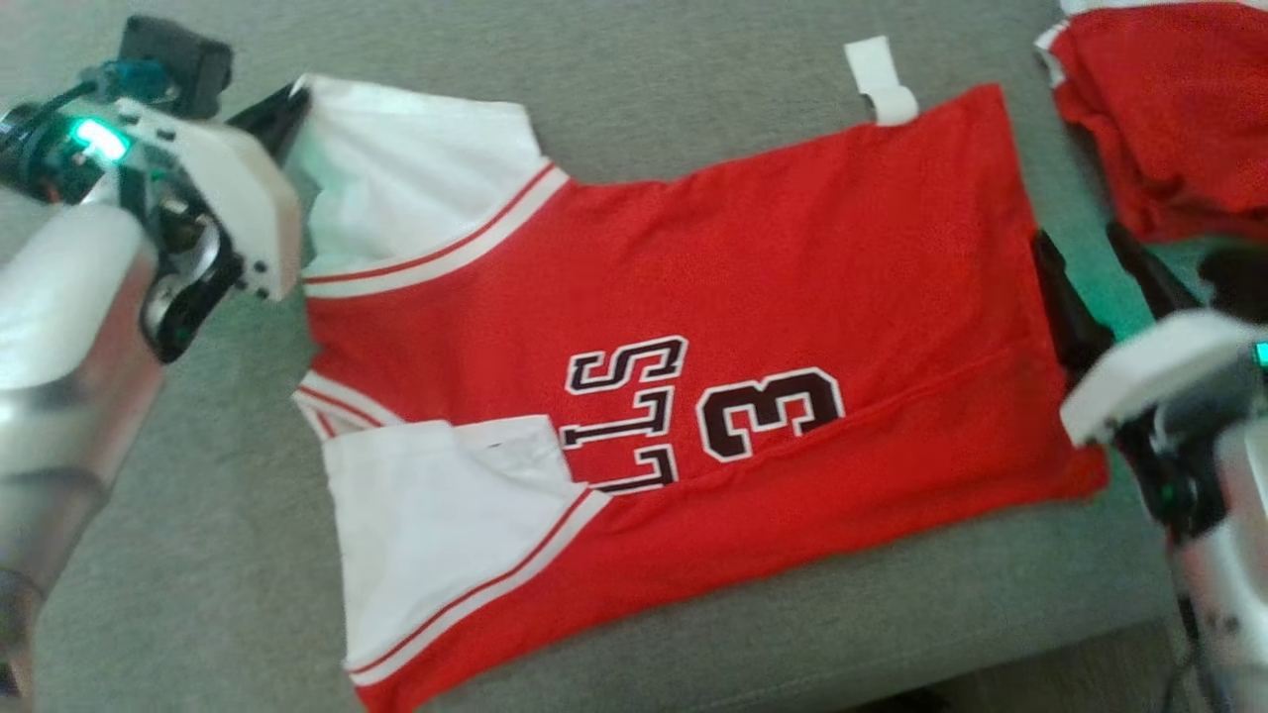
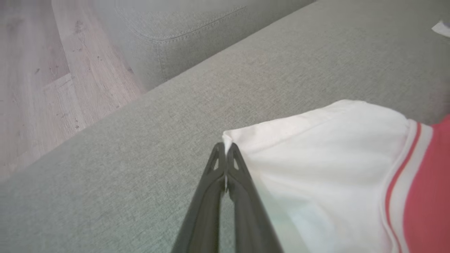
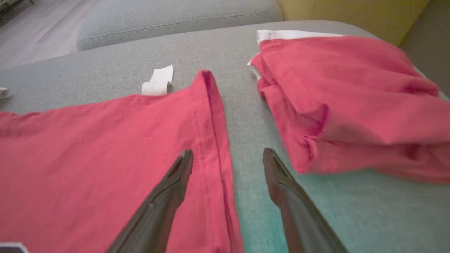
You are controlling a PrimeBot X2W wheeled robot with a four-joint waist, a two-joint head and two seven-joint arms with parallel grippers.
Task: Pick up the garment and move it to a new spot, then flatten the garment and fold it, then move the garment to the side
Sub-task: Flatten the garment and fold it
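Left wrist view crops the garment (image 2: 351, 182), left gripper (image 2: 225, 149) pinching its sleeve (image 2: 270, 138); right gripper (image 3: 228, 154) agape.

Two red garments (jersey (image 1: 753, 327), rumpled pile (image 1: 1169, 119)), one white strip (image 1: 882, 79), and two tools: left tool (image 1: 293, 99), right tool (image 1: 1078, 236).

In the left wrist view, the left gripper (image 2: 225, 149) rises from the bottom centre with its two dark fingers pressed together, tips pinching the corner of a white sleeve (image 2: 316, 151). In the head view its pale left forearm (image 1: 59, 347) fills the lower left, and the left wrist (image 1: 99, 139), showing a green light, sits at the upper left with the fingers pointing right. The right gripper (image 3: 228, 154) comes up from the bottom of the right wrist view, fingers spread wide and holding nothing. In the head view its white right wrist (image 1: 1149, 366) is at the right edge, fingers angled up and left.
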